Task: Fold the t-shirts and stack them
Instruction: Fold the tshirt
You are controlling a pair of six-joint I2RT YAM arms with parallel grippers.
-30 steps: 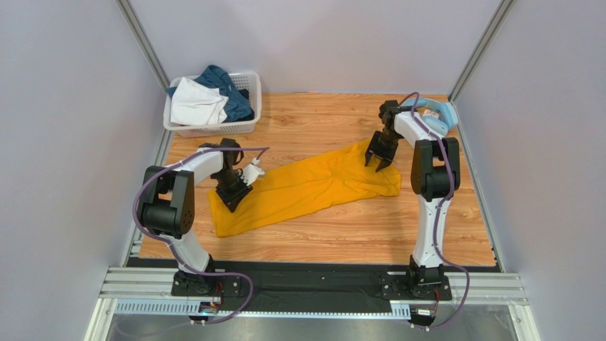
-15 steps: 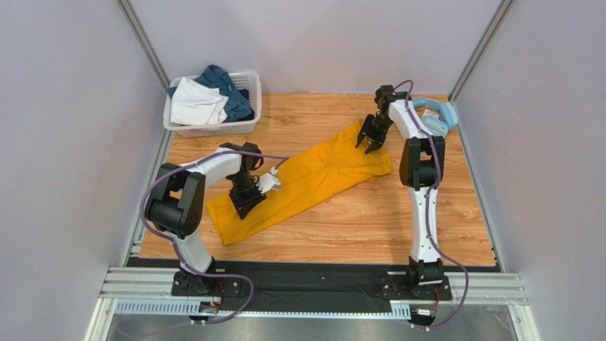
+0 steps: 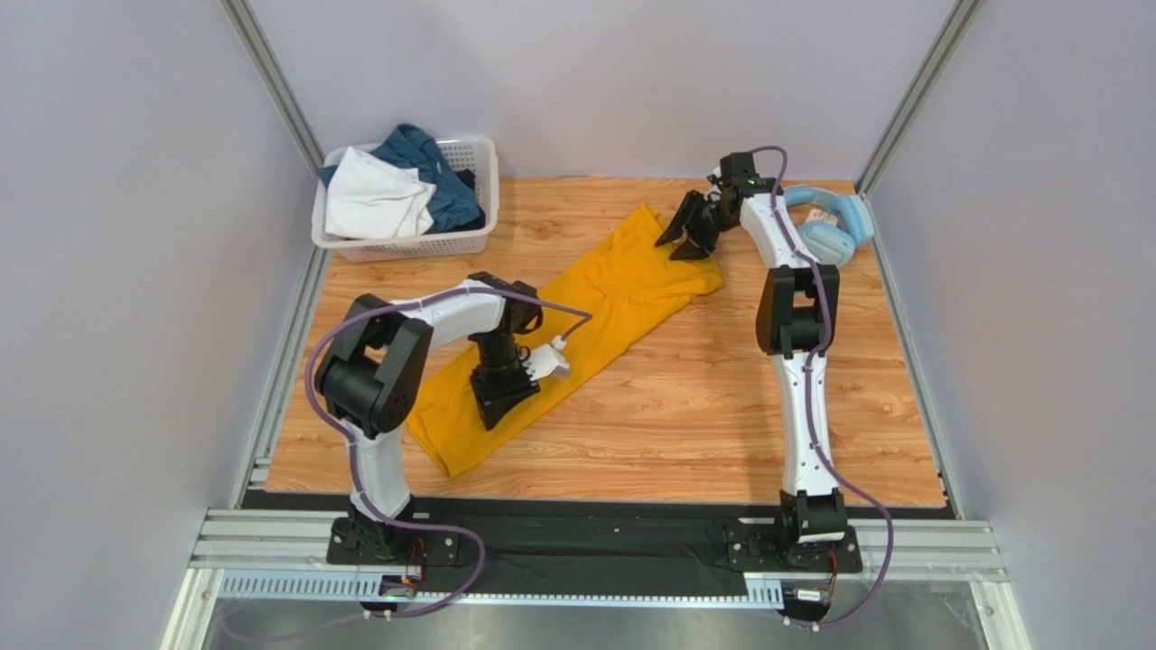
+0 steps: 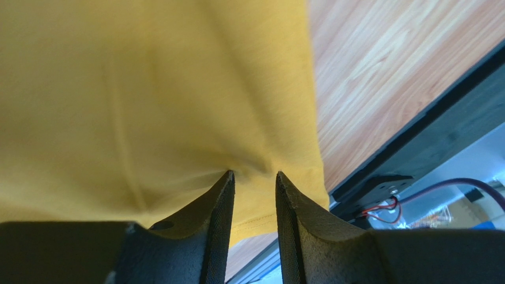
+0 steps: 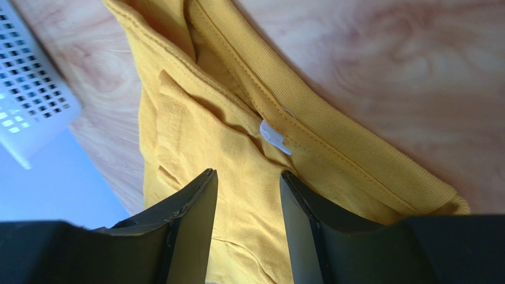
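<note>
Starting at your far left, the white lattice basket (image 3: 407,248) stands at the far corner of the wooden table (image 3: 706,406). It holds a white garment (image 3: 373,201) and a dark teal-blue garment (image 3: 414,146), both crumpled. Neither is folded, and no stack exists anywhere on the table. In my judgement the task is at an early stage.

Moving right, your left gripper (image 4: 255,174) sits low on the near-left end of the mustard-yellow t-shirt (image 3: 618,291). Its jaws are partly open over a pucker of that cloth close to the hem, with creases running out from the tips. The table's near edge lies just beyond the hem.

The shirt itself lies flat on the table as a long, narrow band, running diagonally from near-left to far-right. It looks doubled lengthwise rather than spread open. There is no crosswise fold yet, so I judge it as only partly folded. The fabric is soft and thin, with shallow wrinkles along its length.

At the far-right end, your right gripper (image 5: 246,174) is set just below the ribbed collar (image 5: 332,136), beside a small white neck label (image 5: 274,136). Its jaws stand partly closed with bunched yellow cloth between them, but they do not grip the shirt.

Light-blue headphones (image 3: 821,224) rest at the far right, apart from the shirt.

Still to do: finish this fold, then fold and stack the two basket garments.
</note>
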